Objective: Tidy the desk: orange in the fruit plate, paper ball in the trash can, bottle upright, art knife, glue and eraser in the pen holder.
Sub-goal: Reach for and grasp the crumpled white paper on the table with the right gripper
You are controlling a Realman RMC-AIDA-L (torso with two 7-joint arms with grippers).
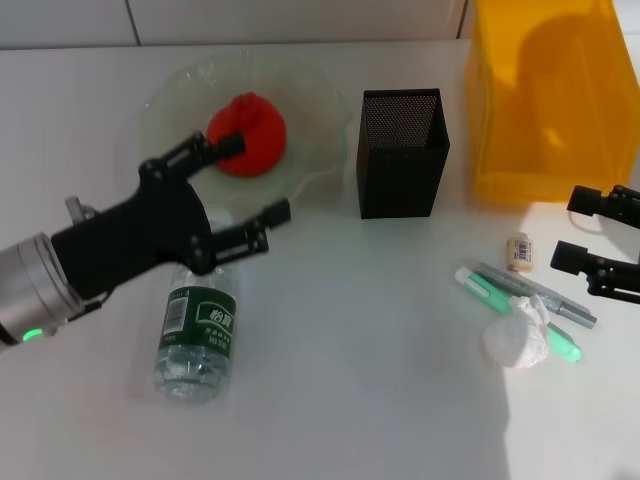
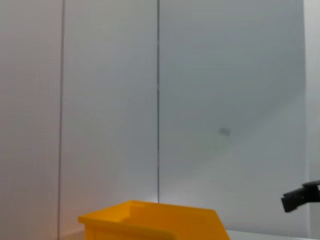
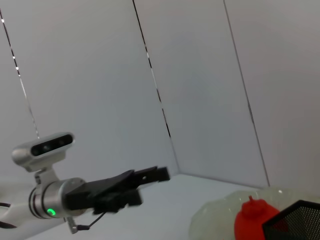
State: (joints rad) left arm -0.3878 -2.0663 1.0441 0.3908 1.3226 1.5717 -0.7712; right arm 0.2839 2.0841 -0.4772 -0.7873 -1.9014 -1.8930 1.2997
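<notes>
Your left tool [image 1: 245, 195], fingers spread, hangs mid-left between the orange [image 1: 247, 134] resting in the fruit plate [image 1: 320, 105] and the fallen bottle [image 1: 198, 335], likely poised to right it.

Bare white surface [image 1: 340, 400] runs wide along the near edge between the lying clear plastic bottle with green label [image 1: 198, 335] and the crumpled white paper ball [image 1: 515, 338]. Toward the far edge, the tall black wire-mesh cup [image 1: 402, 153] stands between the ruffled pale-green dish [image 1: 320, 130] and the yellow plastic bin [image 1: 550, 100], with narrow gaps either side.
</notes>
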